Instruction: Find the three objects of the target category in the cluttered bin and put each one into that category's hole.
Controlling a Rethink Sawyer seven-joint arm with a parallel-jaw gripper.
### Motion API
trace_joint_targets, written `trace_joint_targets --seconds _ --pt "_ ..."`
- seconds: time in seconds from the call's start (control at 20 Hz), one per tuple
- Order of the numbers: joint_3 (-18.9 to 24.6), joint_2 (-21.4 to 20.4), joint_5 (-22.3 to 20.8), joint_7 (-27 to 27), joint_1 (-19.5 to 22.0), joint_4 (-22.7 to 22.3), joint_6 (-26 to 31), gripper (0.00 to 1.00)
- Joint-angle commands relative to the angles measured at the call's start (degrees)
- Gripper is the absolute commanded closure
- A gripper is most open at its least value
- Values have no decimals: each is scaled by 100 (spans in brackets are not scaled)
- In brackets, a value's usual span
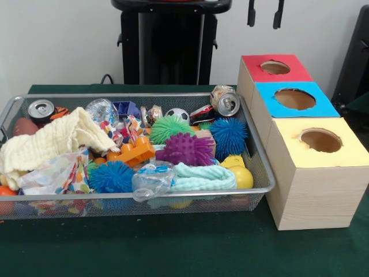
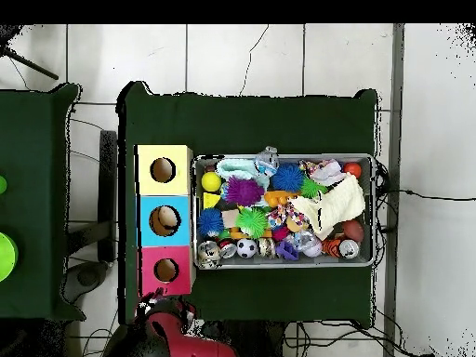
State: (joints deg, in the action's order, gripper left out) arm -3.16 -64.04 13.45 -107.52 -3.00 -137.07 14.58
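Note:
The silver wire-mesh bin (image 1: 190, 195) sits on the green table, also seen overhead (image 2: 376, 209). It is full of clutter: purple (image 1: 185, 149), green (image 1: 168, 127) and two blue spiky balls (image 1: 229, 135), several cans (image 1: 225, 101), a small soccer ball (image 1: 177, 115), a yellow ball (image 1: 241, 176), a cream cloth (image 1: 57, 138), a clear plastic bottle (image 1: 151, 180). Beside the bin stand a red box (image 1: 253, 64), a blue box (image 1: 268, 104) and a yellow box (image 1: 346, 153), each with a round hole on top. My gripper (image 1: 265, 14) hangs open and empty above the red box, far from the bin.
The robot's black pedestal (image 1: 167, 40) stands behind the bin. Overhead, the three boxes (image 2: 147, 221) line the bin's left side, a second green table (image 2: 28, 186) with green objects lies at far left, and cables run on the floor.

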Motion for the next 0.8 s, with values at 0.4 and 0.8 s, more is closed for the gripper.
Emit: trace_joint_targets --seconds 0.4,0.8 --pt "472 72 247 -1099 176 -42 -407 0" --pt "510 67 258 -1082 205 -57 -396 0"
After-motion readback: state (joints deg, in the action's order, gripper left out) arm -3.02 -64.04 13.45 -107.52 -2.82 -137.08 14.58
